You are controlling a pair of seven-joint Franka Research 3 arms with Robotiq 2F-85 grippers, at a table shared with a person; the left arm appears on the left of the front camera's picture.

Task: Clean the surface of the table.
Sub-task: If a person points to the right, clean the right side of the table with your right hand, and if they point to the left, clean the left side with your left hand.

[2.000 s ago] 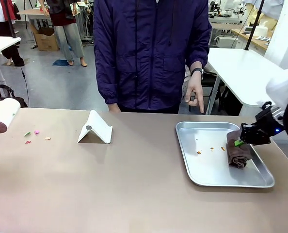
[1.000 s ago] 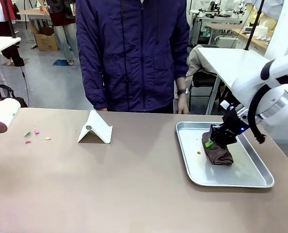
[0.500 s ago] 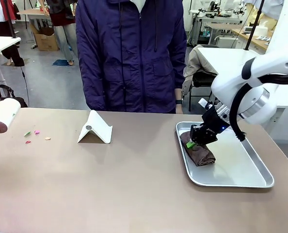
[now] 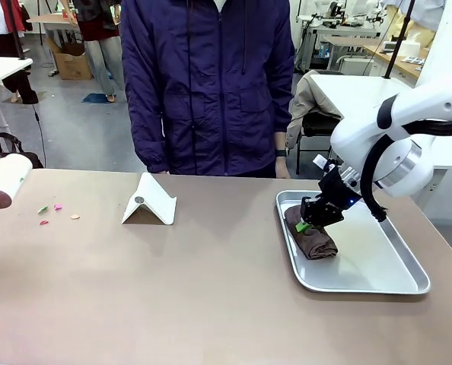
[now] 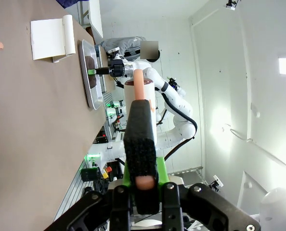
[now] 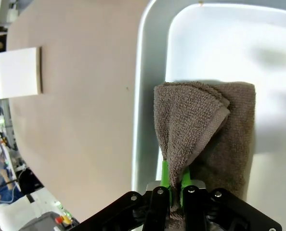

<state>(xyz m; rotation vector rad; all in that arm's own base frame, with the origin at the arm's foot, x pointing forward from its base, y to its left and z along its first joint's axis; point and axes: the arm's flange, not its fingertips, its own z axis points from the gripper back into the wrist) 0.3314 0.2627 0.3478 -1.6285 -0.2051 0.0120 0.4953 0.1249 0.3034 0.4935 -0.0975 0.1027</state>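
Right gripper (image 6: 172, 186) is clamped on a fold of the brown terry-cloth towel (image 6: 205, 130), its green pads pinching a raised ridge of the looped, nubby fabric. From the front I see its white arm bent in from the right edge, wrist angled down and leftward. The towel lies rolled by the left wall of the shallow silver metal tray (image 4: 378, 262) at centre right. Left gripper (image 5: 142, 182) I read as closed around the black, rough-wrapped peach handle of a white lint roller (image 4: 5, 180) at the far left edge. The smooth, matte brownish-taupe table (image 4: 173, 296) fills the lower half of the front picture and carries the tray on its right part. Farther back, a white folded stand (image 4: 150, 201) sits left of centre, with small coloured scraps (image 4: 57, 207) near the roller. A person in a dark blue jacket (image 4: 207, 84) stands at the far edge.
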